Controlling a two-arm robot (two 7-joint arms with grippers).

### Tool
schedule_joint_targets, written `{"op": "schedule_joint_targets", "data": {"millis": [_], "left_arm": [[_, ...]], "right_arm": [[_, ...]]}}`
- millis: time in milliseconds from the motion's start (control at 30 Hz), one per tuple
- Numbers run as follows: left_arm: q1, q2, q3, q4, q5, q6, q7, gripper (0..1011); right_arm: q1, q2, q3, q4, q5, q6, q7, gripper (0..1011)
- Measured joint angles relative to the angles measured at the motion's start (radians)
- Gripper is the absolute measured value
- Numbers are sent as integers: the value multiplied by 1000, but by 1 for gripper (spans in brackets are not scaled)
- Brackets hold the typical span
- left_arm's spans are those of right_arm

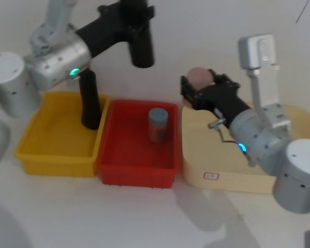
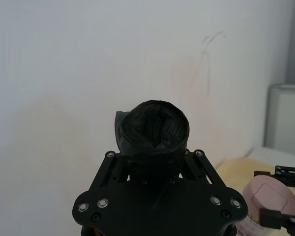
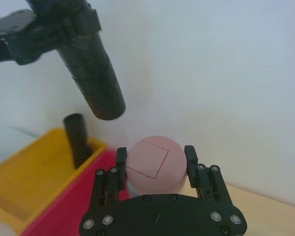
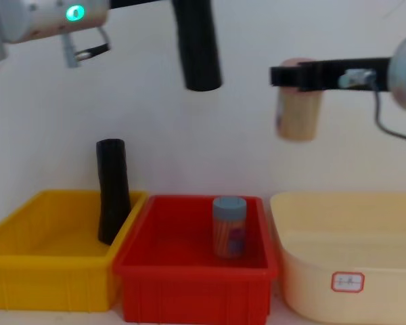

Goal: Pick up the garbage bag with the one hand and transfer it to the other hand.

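Observation:
The garbage bag (image 1: 141, 44), a matte black roll, hangs upright in the air above the red bin, held near its top by my left gripper (image 1: 136, 15), which is shut on it. In the left wrist view the roll's crumpled end (image 2: 155, 130) sits between the fingers. In the chest view the roll (image 4: 199, 47) hangs high, left of my right gripper (image 4: 298, 74). My right gripper (image 1: 199, 85), with the blue light, hovers over the cream tub and is shut on a pink-lidded jar (image 3: 150, 167).
A second black roll (image 1: 89, 101) leans in the yellow bin (image 1: 36, 150) against its right wall. A blue-lidded jar (image 1: 157, 124) stands in the red bin (image 1: 134, 173). The cream tub (image 1: 222, 175) is on the right. A white wall stands behind.

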Motion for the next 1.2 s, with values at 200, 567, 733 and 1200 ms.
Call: {"op": "schedule_joint_targets", "data": {"millis": [200,567,733,1200], "left_arm": [[-78,-91,45,112,-16,-8,-32,371],[-176,-230,104,335,-57,-9,-110,371],[-206,-283,124,456,-74,-11,-154,370],[-236,-341,130,670,-106,-39,-224,370]], "right_arm": [[-53,22,46,-90,-24,19,-41,679],[-156,45,137,-192,-61,40,-116,679],[-201,44,179,-201,-76,39,-152,679],[-191,22,225,-47,-71,50,-165,679]]}}
